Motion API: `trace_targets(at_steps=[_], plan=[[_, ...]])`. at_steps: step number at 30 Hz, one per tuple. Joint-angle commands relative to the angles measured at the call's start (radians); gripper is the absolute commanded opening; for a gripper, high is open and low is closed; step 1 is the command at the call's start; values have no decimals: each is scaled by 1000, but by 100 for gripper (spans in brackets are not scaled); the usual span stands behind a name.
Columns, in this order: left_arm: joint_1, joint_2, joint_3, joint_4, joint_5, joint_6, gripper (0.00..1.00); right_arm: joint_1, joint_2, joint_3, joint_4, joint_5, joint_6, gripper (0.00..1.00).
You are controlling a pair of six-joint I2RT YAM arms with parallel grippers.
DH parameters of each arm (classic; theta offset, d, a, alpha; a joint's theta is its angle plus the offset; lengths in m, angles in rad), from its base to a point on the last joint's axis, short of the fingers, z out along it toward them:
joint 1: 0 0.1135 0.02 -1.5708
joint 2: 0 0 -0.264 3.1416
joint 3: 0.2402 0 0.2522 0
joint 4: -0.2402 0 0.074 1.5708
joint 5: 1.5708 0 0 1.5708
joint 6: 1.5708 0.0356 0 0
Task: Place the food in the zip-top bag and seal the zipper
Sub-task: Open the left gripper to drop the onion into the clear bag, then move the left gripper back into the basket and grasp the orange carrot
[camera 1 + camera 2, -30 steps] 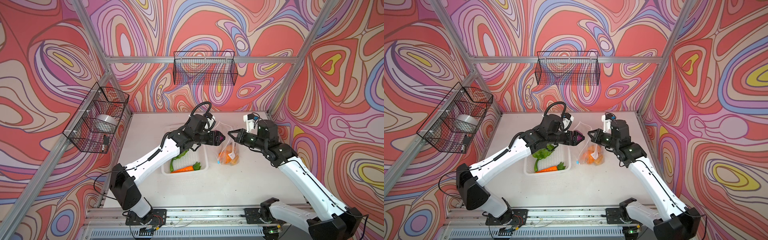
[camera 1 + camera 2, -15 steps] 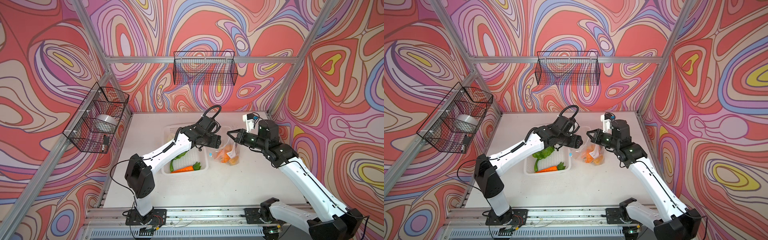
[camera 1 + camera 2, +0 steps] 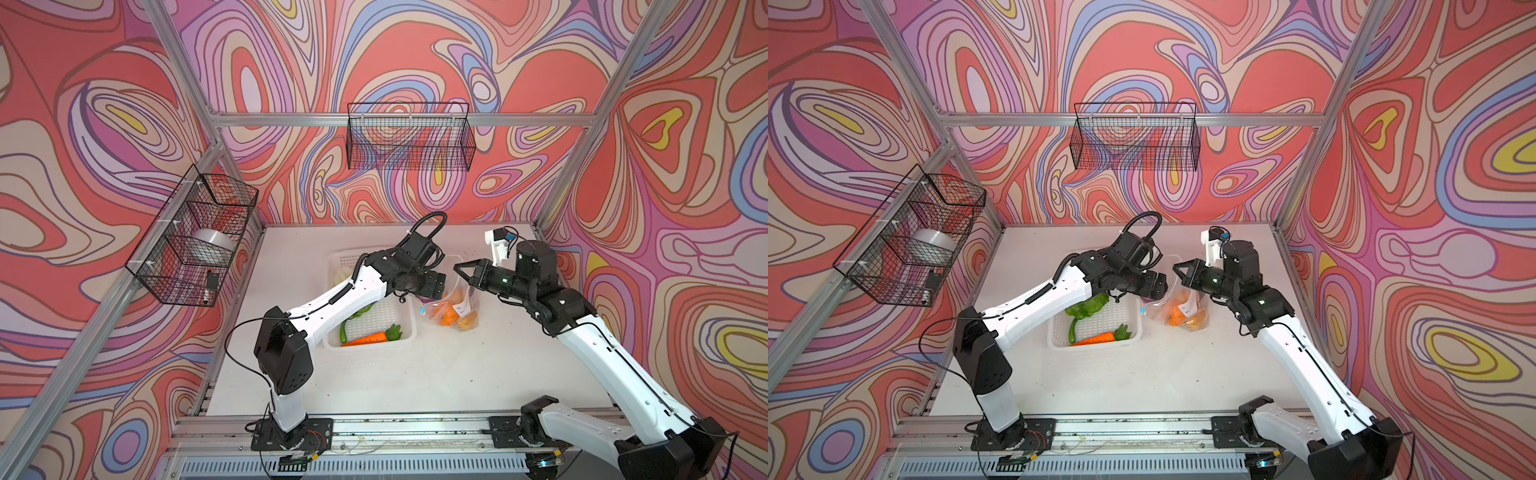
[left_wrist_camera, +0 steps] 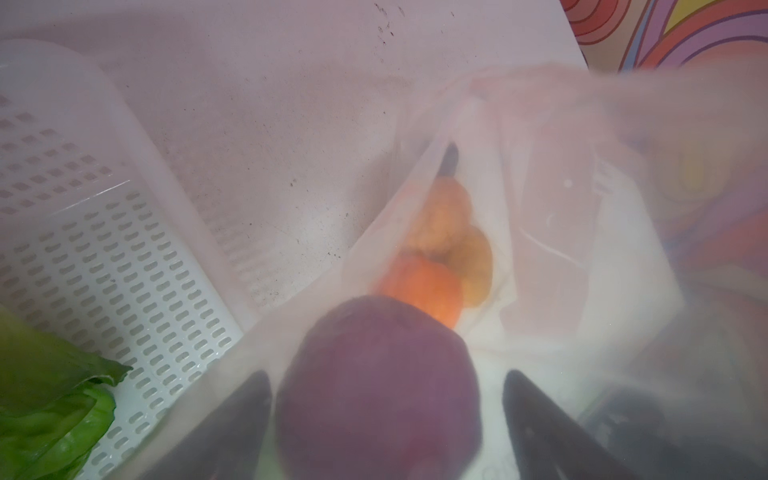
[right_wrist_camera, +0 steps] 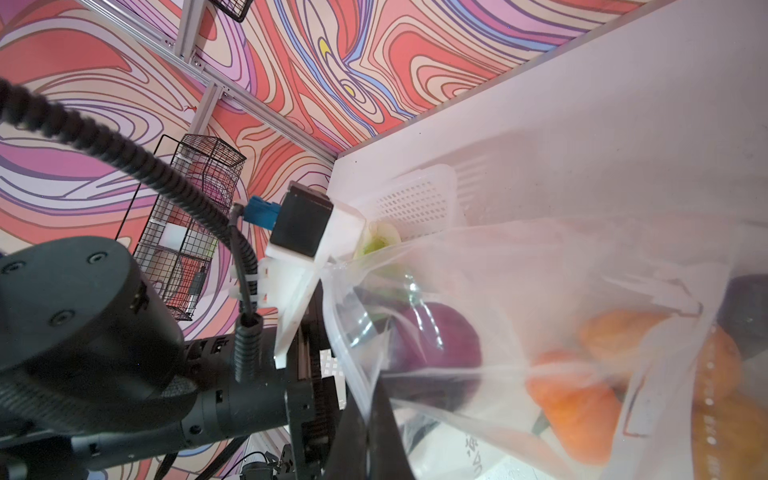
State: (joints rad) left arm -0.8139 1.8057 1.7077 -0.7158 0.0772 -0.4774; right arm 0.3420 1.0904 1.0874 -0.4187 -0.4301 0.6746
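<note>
Change from earlier frames: the left arm has lowered from the mouth of the zip-top bag [image 3: 455, 305] into it. The purple onion [image 3: 426, 298] it carried is now inside the bag's mouth.

Both top views: the left end effector [image 3: 433, 294] dips into the bag. The right end effector [image 3: 458, 267] holds the bag's far rim up. The bag stands on the bench [image 3: 415, 382], just beside the basket. The carrot [image 3: 368, 338] lies in the basket; the pumpkin [image 3: 449, 318] and potato [image 3: 468, 322] sit low in the bag.

Left wrist view: the fingers [image 4: 245, 415] are apart with the onion [image 4: 378, 395] between them, a gap showing on one side. The lettuce [image 4: 50, 407] lies in the basket [image 4: 104, 249].

Right wrist view: the right end effector [image 5: 370, 432] is clamped together on the bag's rim [image 5: 345, 332]. The onion [image 5: 440, 345] shows through the film.
</note>
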Motion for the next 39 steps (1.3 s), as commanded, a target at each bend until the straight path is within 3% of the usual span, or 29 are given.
trace_targets(at_steps=[1,12,19,22,29,33,39], plan=[[-1,-60,26,-37,-5,-14,100,5,-18,-11,11,11,-6,0],[-1,-209,-25,33,-11,-5,100,4,-16,-11,7,39,0,0],[7,-416,-166,97,-115,53,100,4,3,6,15,46,4,0],[34,-489,-237,76,-164,111,100,5,8,8,15,50,4,0],[201,-617,-416,9,-104,275,99,4,12,3,19,50,8,0],[254,-615,-488,-14,-52,442,100,5,16,-8,38,45,10,0],[262,-555,-544,-32,66,669,100,4,12,-15,35,39,1,0]])
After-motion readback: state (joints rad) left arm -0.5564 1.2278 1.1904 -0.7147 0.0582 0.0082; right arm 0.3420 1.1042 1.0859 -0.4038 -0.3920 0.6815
